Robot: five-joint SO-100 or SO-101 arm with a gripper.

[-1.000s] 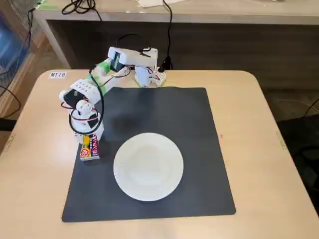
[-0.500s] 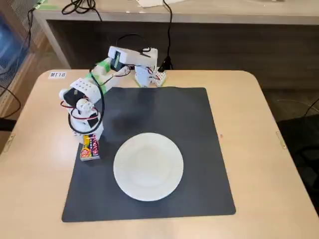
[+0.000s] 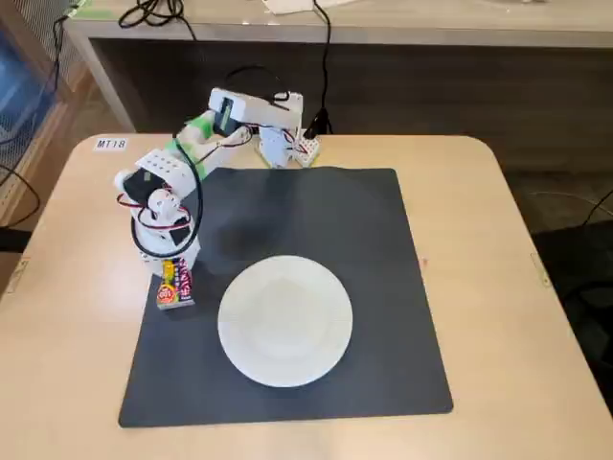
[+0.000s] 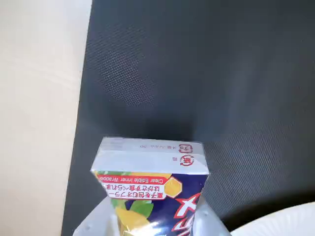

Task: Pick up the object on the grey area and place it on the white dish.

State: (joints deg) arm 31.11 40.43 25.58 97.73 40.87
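Note:
The snack box (image 3: 174, 285), pink and yellow with a red round mark, is at the left edge of the grey mat (image 3: 364, 230), left of the white plate (image 3: 284, 320). My gripper (image 3: 172, 270) points down over it and is shut on it. In the wrist view the box (image 4: 147, 172) sticks out between my two white fingers (image 4: 93, 223), its end face towards the mat (image 4: 206, 73). A shadow lies on the mat beyond it; I cannot tell whether the box is off the mat. The plate's rim (image 4: 280, 223) shows at the bottom right.
The arm's base (image 3: 280, 144) stands at the mat's back edge with cables running behind it. A small label (image 3: 110, 144) is stuck on the wooden tabletop (image 3: 498, 249) at the back left. A wooden shelf (image 3: 383, 29) stands behind the table.

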